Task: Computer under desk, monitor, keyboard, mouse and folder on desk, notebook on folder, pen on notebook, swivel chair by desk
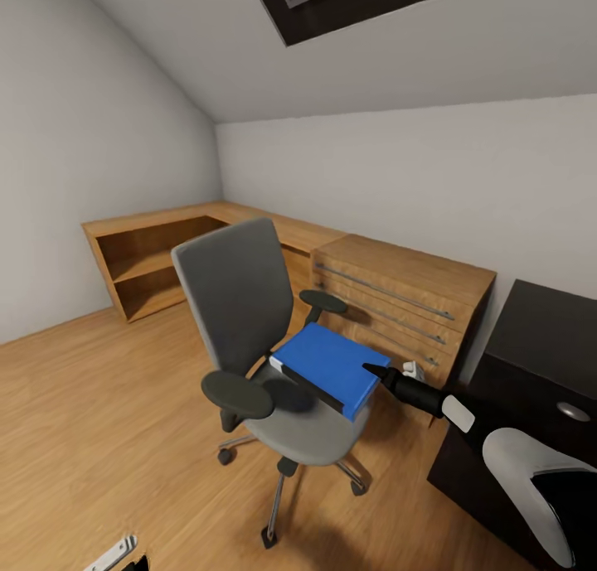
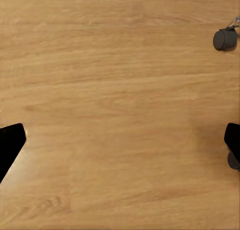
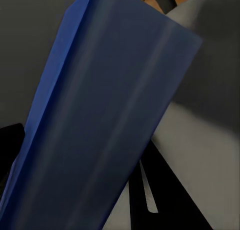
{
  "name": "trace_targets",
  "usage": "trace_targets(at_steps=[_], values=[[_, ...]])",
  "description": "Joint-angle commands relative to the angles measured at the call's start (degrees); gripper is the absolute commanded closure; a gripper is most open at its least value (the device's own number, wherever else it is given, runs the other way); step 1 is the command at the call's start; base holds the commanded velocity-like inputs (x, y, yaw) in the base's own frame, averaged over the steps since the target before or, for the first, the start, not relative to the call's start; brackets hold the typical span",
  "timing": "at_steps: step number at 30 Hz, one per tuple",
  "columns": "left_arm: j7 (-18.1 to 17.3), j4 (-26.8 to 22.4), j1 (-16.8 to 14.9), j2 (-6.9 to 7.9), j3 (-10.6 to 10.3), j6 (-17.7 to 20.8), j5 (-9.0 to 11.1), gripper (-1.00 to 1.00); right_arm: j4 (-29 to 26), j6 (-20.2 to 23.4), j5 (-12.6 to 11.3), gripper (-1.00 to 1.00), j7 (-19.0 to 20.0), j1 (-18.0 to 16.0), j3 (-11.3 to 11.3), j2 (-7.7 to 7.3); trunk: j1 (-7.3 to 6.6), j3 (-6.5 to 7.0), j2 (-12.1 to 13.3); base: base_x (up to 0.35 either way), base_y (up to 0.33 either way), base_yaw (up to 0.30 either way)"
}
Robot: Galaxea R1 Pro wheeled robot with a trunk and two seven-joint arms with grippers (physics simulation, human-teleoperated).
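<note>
Above the swivel chair (image 1: 274, 372), right pincer (image 1: 380, 374) grips the folder (image 1: 330, 365); left is wide open.

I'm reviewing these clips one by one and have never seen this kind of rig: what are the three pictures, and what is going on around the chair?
These are simulator renders of a wheeled robot with two arms. The large picture comes from its head camera, looking down into a bedroom. There a grey swivel chair stands on the wooden floor, with a bright blue folder over its seat. The right gripper reaches to the folder's edge; its jaws have closed on it. The black desk is at the right, beside a wooden chest of drawers. The other two pictures come from cameras near each gripper. The right wrist one looks along the folder. The left wrist one looks down at the floor and a chair caster, its jaws wide apart.
</note>
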Motion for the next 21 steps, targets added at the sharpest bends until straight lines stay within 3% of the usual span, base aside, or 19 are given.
trace_targets(at_steps=[1,4,7,10,13,21], values=[[0.23,1.86,-0.02,-0.01,-0.05,-2.35,0.44,-1.00,-0.01,0.54,-0.72,1.00,0.01,-0.03,0.43,-0.03,-0.23,0.13,0.39,0.000,0.000,0.000],[0.16,9.35,0.02,-0.04,-0.21,-11.61,0.33,-1.00,-0.03,0.54,-0.72,1.00,0.00,-0.03,0.43,-0.06,-0.89,0.67,1.59,0.000,0.000,0.000],[-0.57,14.19,0.00,0.01,-0.79,-16.50,0.33,-1.00,-0.04,0.54,-0.72,1.00,0.00,-0.03,0.43,-0.09,-1.55,1.21,2.80,0.000,0.000,0.000],[-3.09,19.96,-0.02,-0.02,-2.83,-22.94,0.28,-1.00,-0.07,0.54,-0.68,1.00,0.00,-0.03,0.43,-0.07,-2.21,1.75,4.00,0.000,0.000,0.000],[-4.23,21.84,-0.02,-0.02,-4.79,-26.26,0.27,-1.00,-0.07,0.51,-0.65,1.00,0.00,-0.03,0.43,-0.07,-2.87,2.28,5.20,0.000,0.000,0.000],[-4.62,22.78,0.00,0.15,-7.48,-27.87,0.36,-1.00,-0.02,0.45,-0.64,1.00,0.00,-0.03,0.43,-0.03,-4.63,3.72,8.41,0.000,0.000,0.000]])
